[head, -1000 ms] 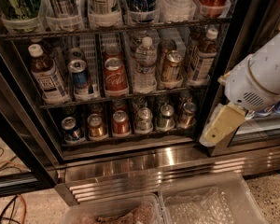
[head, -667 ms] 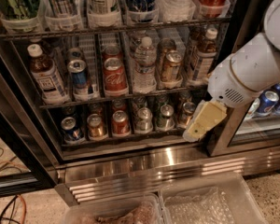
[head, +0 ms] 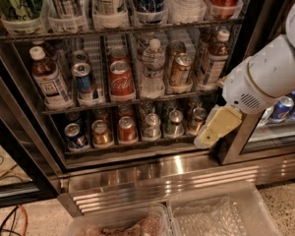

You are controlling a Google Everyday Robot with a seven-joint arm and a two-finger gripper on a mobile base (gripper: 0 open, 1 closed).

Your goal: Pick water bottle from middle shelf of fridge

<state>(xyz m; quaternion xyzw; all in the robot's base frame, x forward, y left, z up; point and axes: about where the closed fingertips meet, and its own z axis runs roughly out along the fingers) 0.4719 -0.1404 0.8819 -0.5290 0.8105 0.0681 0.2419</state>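
Water bottle (head: 152, 69) upright, middle shelf (head: 123, 103); gripper (head: 206, 138) lower right, apart; opening indiscernible.

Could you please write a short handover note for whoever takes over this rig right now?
Claw: carries nothing visible and hangs at the right edge of the large black-framed display fridge, level with the lower rack of cans.
Bottle: the small clear ribbed plastic water bottle stands upright on the thin dark wire middle shelf, between a red cola can and a gold can.
Done: nothing grasped yet.
Left: probably raise the claw, reach in, grip the bottle, withdraw.
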